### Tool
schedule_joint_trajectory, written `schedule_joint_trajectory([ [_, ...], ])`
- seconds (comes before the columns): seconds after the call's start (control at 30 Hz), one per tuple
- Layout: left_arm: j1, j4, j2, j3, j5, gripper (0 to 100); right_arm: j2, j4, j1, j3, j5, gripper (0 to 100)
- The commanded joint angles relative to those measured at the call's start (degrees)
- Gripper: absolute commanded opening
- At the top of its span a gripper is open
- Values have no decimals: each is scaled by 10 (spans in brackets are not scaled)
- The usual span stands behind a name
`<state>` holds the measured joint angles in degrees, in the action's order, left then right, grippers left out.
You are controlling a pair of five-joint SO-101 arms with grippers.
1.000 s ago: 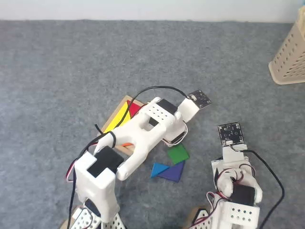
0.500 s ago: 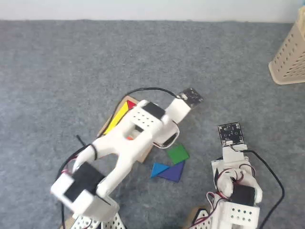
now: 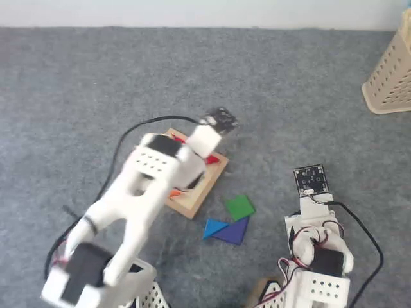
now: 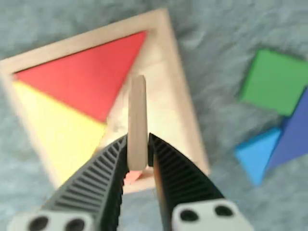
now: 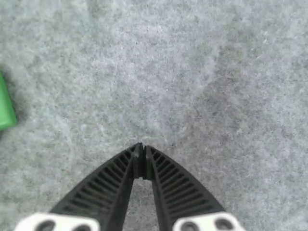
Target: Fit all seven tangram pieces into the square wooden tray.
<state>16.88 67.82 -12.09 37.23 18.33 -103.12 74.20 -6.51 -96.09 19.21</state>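
The square wooden tray (image 4: 185, 122) holds a red triangle (image 4: 86, 77), a yellow triangle (image 4: 62, 142) and an orange piece. My left gripper (image 4: 138, 139) hangs above the tray's bare part, shut on a thin piece (image 4: 137, 120) seen edge-on, with a bit of the orange piece showing behind its lower end. In the high view the left arm (image 3: 157, 170) covers most of the tray (image 3: 200, 192). A green square (image 3: 239, 206), a blue triangle (image 3: 215, 227) and a purple piece (image 3: 236, 231) lie on the carpet beside the tray. My right gripper (image 5: 141, 147) is shut over bare carpet, holding nothing.
Grey carpet covers the whole work area. A cream slatted basket (image 3: 392, 70) stands at the far right edge. The right arm (image 3: 318, 253) sits folded at the near right, close to the loose pieces. The green square's edge (image 5: 5, 108) shows in the right wrist view.
The left arm has swung left and back over the tray, uncovering the tray's right corner and hiding the yellow triangle in the high view. The right arm has kept still.
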Motion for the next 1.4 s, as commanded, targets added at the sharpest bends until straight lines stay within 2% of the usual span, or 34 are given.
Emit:
schedule_joint_trajectory([
  [0.0,-85,-15,-98,48,75,43,-8,-7,-7,-4,6,6],
  [0.2,-170,-115,-149,176,125,43,-8,-7,-7,-4,6,6],
  [0.33,-160,-184,-152,221,137,43,-8,-7,-7,-4,6,6],
  [0.43,-159,-207,-151,232,137,43,-8,-7,-7,-4,6,6],
  [0.63,-157,-192,-151,232,137,55,-8,-7,-7,-4,6,6],
  [0.83,-157,-186,-151,233,137,130,-8,-7,-7,-4,6,6],
  [1.0,-157,-185,-151,233,137,131,-8,-7,-7,-4,6,6],
  [1.13,-149,-142,-158,211,135,130,-8,-7,-7,-4,6,6],
  [1.2,-149,-123,-158,183,112,130,-8,-7,-7,-4,6,6],
  [1.37,-221,-125,-153,111,-72,130,-8,-7,-7,-4,6,6],
])
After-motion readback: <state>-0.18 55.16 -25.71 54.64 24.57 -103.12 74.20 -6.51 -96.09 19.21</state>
